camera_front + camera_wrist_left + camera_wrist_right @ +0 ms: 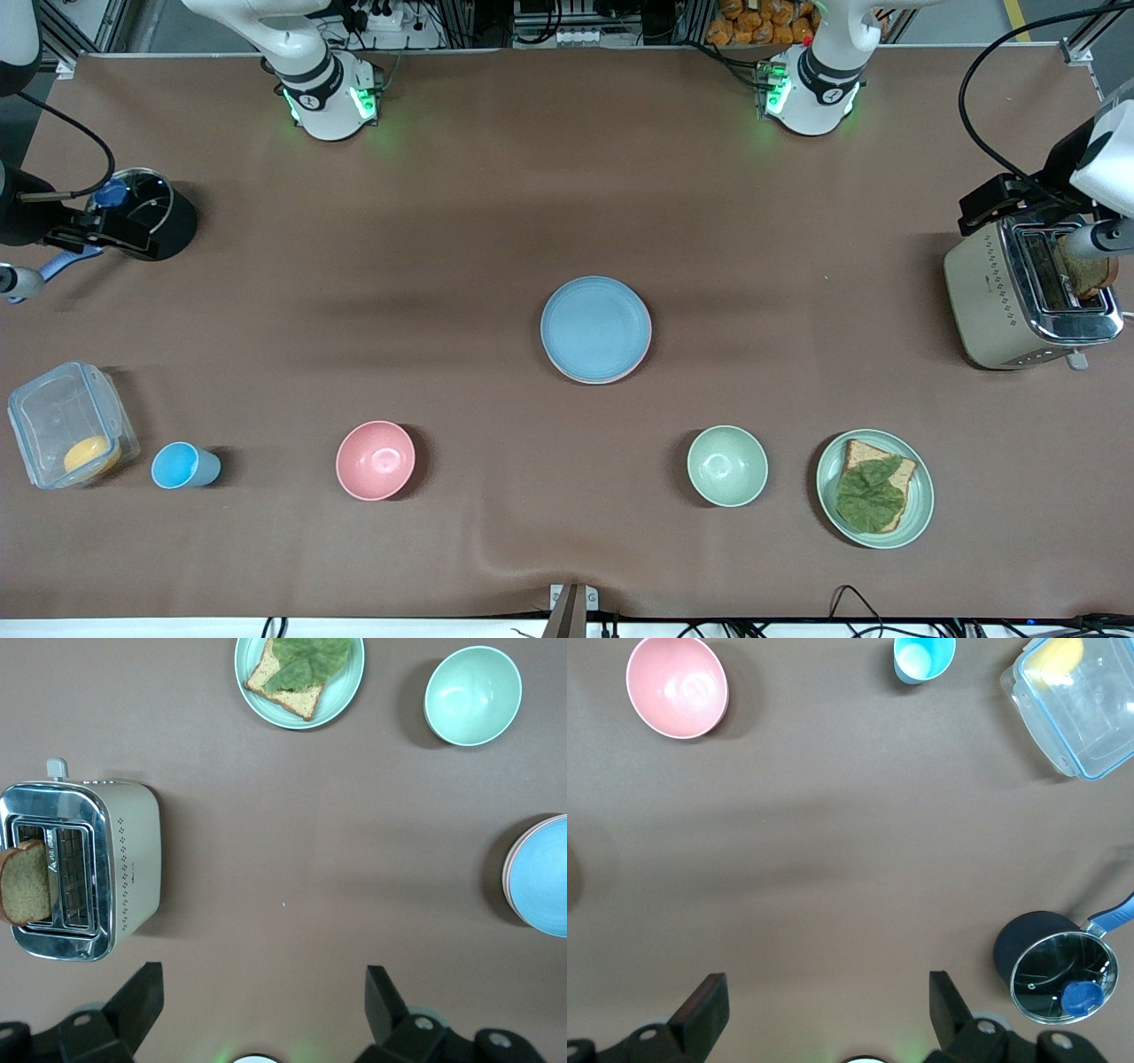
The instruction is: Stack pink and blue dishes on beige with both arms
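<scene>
The light blue plate (pixel 595 326) lies at the middle of the table on top of a stack, and a thin rim of the pale pink plate (pixel 644 348) shows under it. The left wrist view shows the same blue plate (pixel 545 877) over the pink rim (pixel 508 870). The beige plate is hidden; I cannot make it out under the other two. My left gripper (pixel 263 973) hangs open high over bare table beside the toaster. My right gripper (pixel 826 978) hangs open high over bare table beside the pot. Neither holds anything.
A toaster (pixel 1028 297) with a bread slice stands at the left arm's end. A green plate (pixel 921 496) with bread and a leaf, a green bowl (pixel 727 465), a pink bowl (pixel 376 460), a blue cup (pixel 182 465) and a clear box (pixel 66 425) line the near side. A lidded black pot (pixel 146 213) sits at the right arm's end.
</scene>
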Controlling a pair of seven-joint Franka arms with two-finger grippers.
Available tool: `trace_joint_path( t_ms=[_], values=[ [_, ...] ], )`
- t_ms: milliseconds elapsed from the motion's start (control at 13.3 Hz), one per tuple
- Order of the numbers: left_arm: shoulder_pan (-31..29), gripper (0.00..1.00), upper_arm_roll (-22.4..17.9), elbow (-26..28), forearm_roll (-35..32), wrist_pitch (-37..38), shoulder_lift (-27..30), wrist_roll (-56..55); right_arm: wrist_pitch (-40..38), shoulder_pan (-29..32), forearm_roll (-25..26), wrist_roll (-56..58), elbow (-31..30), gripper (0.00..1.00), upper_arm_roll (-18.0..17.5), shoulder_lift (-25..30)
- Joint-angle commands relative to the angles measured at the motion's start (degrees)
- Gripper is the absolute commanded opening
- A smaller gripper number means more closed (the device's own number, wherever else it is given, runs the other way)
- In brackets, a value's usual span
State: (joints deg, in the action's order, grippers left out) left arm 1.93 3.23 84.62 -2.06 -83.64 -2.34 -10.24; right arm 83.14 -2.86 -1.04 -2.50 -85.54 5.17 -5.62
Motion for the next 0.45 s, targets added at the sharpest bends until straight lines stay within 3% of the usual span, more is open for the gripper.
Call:
trace_joint_path(
  t_ms=[0,376],
  values=[
    [-0.7,1.0,-0.2,-1.2,2.8,0.5,-0.3,1.0,-0.4,-0.2,0.6,-0.1,0.9,1.0,0.1,-0.4],
    [-0.7,1.0,-0.2,-1.2,2.8,0.6,0.0,0.8,-0.1,-0.1,0.4,-0.1,0.9,1.0,0.1,-0.4]
  ],
)
